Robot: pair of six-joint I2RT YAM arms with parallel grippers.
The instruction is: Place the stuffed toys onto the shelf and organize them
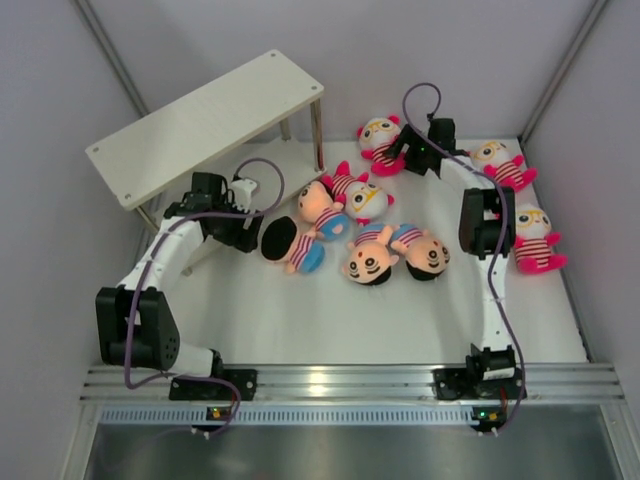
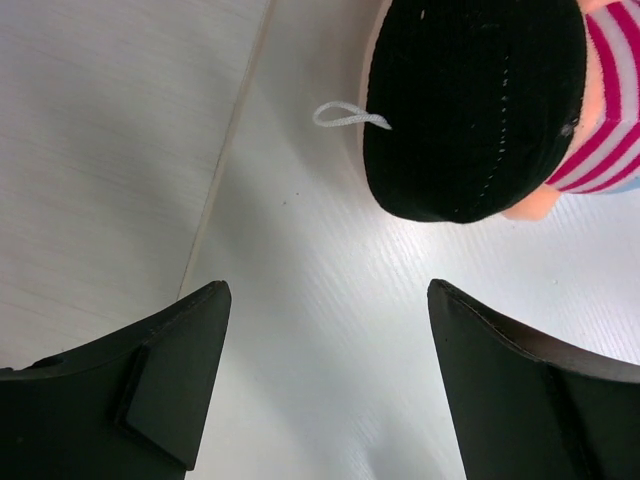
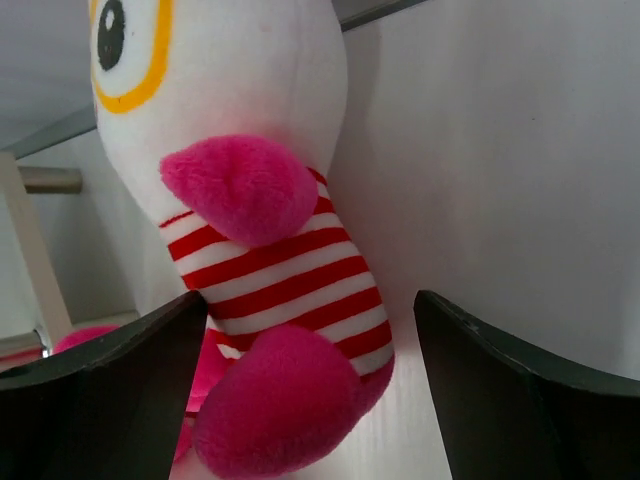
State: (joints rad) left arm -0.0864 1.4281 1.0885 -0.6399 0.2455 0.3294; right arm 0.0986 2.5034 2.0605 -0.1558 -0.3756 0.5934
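Beside the far-left wall, the shelf (image 1: 210,115) stands with its long boards running diagonally. All eight stuffed toys lie on the white table (image 1: 300,320) to its right, none yet on a board.

Left gripper (image 1: 247,230): positioned just near of the shelf's middle, jaws spread wide, nothing held. A black-haired toy (image 1: 285,242) lies immediately to its right. The left wrist view shows bare table between the fingers of the left gripper (image 2: 325,290). The black-haired toy (image 2: 475,100) is ahead of the fingertips and apart from them (a white hanging loop (image 2: 350,115) projects from its head).

Right gripper (image 1: 402,150): at the far centre, jaws likewise spread wide, nothing clamped. A white-headed toy (image 1: 380,140) lies just to its left. The right wrist view shows the right gripper (image 3: 308,297) with the striped body of the white-headed toy (image 3: 280,270) between its fingers. The body sits close against one finger and leaves a plain gap to the other (contact with the closer finger cannot be determined).

The other toys lie in a central cluster and along the right edge, all apart from both grippers.
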